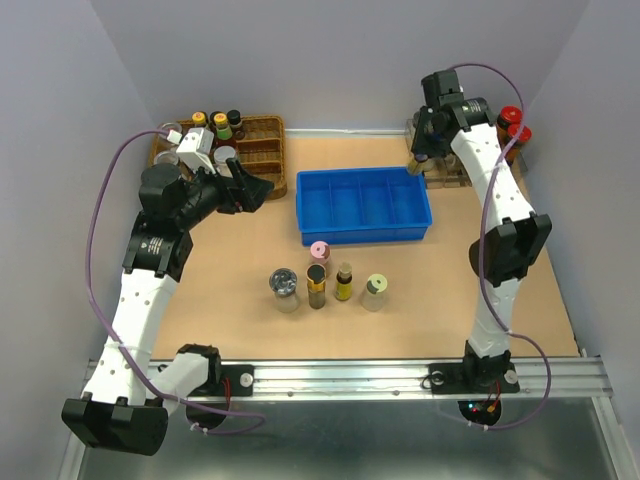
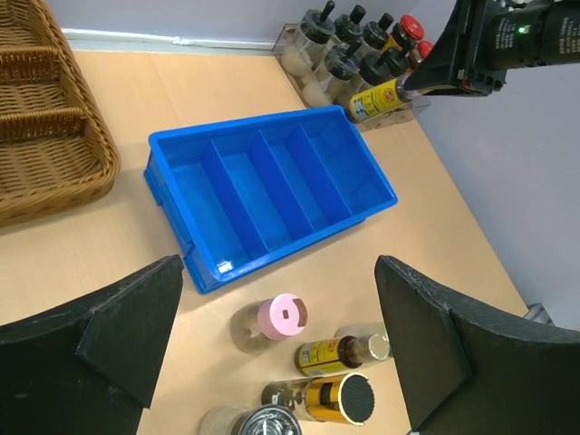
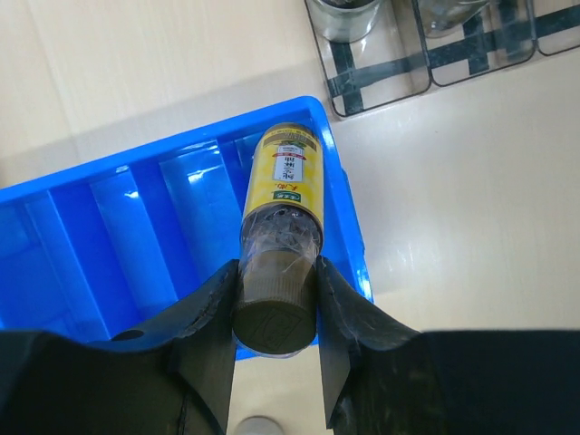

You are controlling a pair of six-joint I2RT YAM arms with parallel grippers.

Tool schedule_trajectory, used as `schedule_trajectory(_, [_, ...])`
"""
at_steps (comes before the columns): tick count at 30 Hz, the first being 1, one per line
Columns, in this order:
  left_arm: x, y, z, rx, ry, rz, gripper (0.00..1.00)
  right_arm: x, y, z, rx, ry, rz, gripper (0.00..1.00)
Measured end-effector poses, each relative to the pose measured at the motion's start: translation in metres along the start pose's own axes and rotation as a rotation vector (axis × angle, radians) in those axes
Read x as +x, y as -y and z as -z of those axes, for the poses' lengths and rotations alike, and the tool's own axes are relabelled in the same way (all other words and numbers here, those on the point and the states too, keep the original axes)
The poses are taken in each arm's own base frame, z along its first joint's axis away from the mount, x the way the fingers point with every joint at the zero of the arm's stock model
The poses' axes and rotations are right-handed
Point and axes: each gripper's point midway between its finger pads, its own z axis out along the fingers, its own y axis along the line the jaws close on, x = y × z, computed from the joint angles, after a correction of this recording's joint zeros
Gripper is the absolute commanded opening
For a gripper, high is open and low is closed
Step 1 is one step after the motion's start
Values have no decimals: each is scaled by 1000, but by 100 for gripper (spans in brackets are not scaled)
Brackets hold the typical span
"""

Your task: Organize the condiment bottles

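Observation:
Five condiment bottles stand in a cluster in front of the blue bin (image 1: 363,205): a silver-lidded jar (image 1: 284,286), a pink-lidded jar (image 1: 319,252), a gold bottle with a dark cap (image 1: 317,286), a slim yellow bottle (image 1: 344,282) and a pale-green-lidded jar (image 1: 375,291). My left gripper (image 1: 255,190) is open and empty, high up beside the wicker basket; its view looks down on the pink-lidded jar (image 2: 283,317). My right gripper (image 3: 276,299) is shut on the cap of a yellow-labelled bottle (image 3: 283,195), held above the bin's right end (image 3: 349,227).
A wicker basket (image 1: 262,150) at the back left holds several other bottles. At the back right, a clear rack (image 2: 313,86) carries black-knobbed cruets (image 2: 349,45) and red-capped bottles (image 1: 514,122). The bin's four compartments (image 2: 272,190) hold nothing.

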Motion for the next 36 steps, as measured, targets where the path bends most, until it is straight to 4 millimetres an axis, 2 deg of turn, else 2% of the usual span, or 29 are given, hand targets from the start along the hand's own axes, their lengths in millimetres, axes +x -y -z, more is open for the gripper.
schedule_trajectory(4, [-1,-1,0,-7,3,-4,99,8,-6,-19,-25,-43,13,0])
schedule_trajectory(10, [-2,-1,2,-12,12,-10,99,28,-16,-31,-62,-98,46,0])
schedule_trajectory(17, [2,-2,3,-16,8,-6,99,46,-9,-45,-30,-140,66,0])
schedule_trajectory(23, [3,-3,4,-20,4,-4,99,46,-6,-54,-8,-135,66,0])
schedule_trajectory(29, [7,-4,7,-27,-2,0,99,58,-2,-84,9,-185,61,1])
schedule_trajectory(32, [8,-5,8,-33,-5,5,99,54,-2,-90,3,-168,53,7])
schedule_trajectory(36, [8,-4,10,-37,-2,9,99,52,-1,-93,2,-162,54,33])
